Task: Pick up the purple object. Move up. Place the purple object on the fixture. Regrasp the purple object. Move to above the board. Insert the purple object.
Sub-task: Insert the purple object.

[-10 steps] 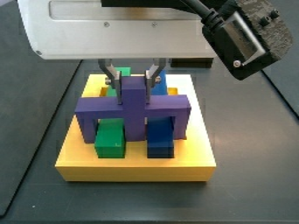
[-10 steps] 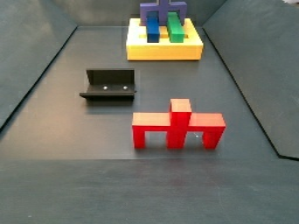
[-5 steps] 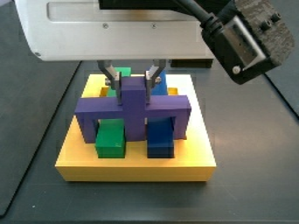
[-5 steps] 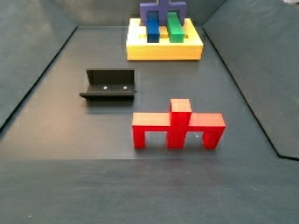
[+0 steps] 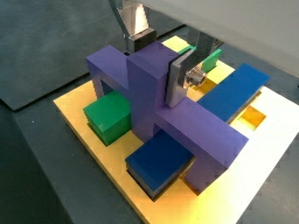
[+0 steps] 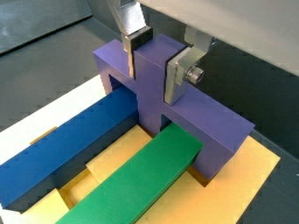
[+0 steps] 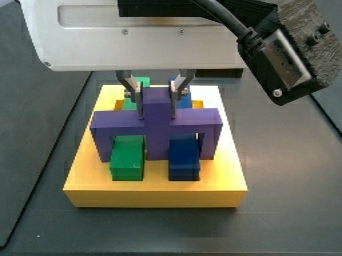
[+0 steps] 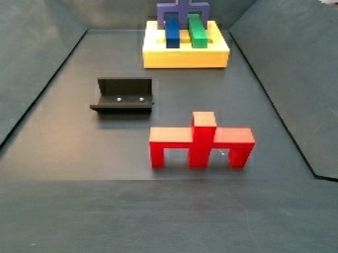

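The purple object (image 7: 154,125) stands on the yellow board (image 7: 154,190), its bridge straddling the green bar (image 7: 126,157) and the blue bar (image 7: 183,157). My gripper (image 7: 155,92) is above the board, shut on the purple object's upright stem. Both wrist views show the stem (image 5: 152,96) (image 6: 146,79) between the silver fingers, with my gripper (image 5: 160,63) (image 6: 155,68) clamped on its top. Those views also show the green bar (image 5: 108,114) (image 6: 140,175), the blue bar (image 5: 163,157) (image 6: 70,144) and the board (image 5: 76,109) (image 6: 111,171). The black fixture (image 8: 123,96) stands apart on the floor, nothing on it.
A red piece (image 8: 201,143) of similar shape stands on the dark floor in front of the fixture. The board (image 8: 185,57) sits at the far end with the purple object (image 8: 179,12) on it. A black camera housing (image 7: 294,50) hangs beside the arm.
The purple object and my gripper have shifted slightly sideways over the board. The fixture and red piece have not moved.
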